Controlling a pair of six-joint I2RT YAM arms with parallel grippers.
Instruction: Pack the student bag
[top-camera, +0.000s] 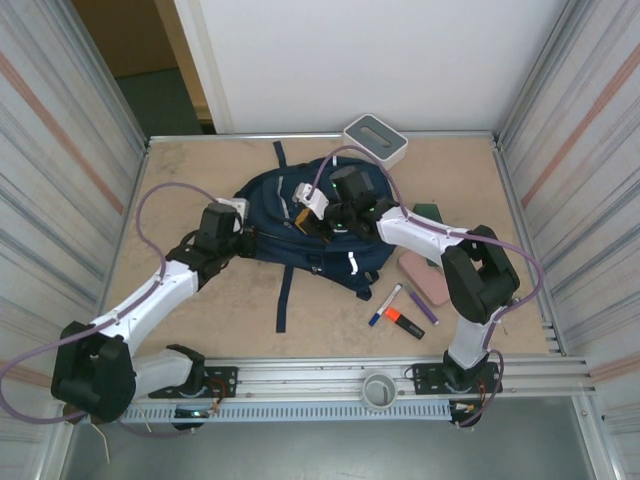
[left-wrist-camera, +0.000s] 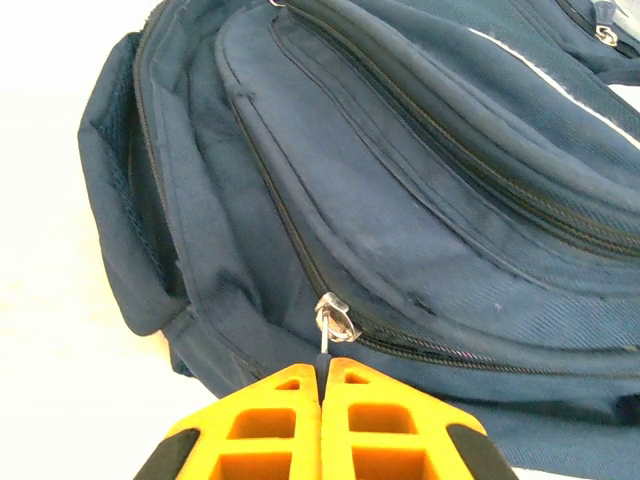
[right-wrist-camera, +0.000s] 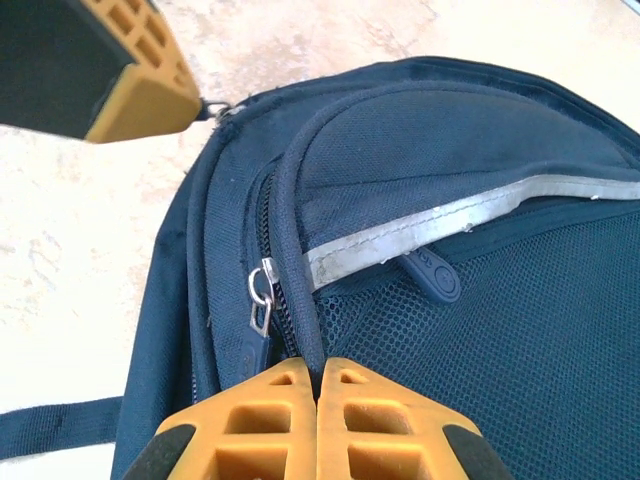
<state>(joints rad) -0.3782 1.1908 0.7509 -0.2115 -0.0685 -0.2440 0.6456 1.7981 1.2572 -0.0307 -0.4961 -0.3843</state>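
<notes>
The student bag (top-camera: 268, 208) lies flat in the middle of the table (top-camera: 190, 160). The left pincer (left-wrist-camera: 322, 372) is clamped tight on a metal zip pull (left-wrist-camera: 333, 322) at its side. The right pincer (right-wrist-camera: 318, 368), also closed, pinches the piping (right-wrist-camera: 288, 200) beside a pocket.
</notes>
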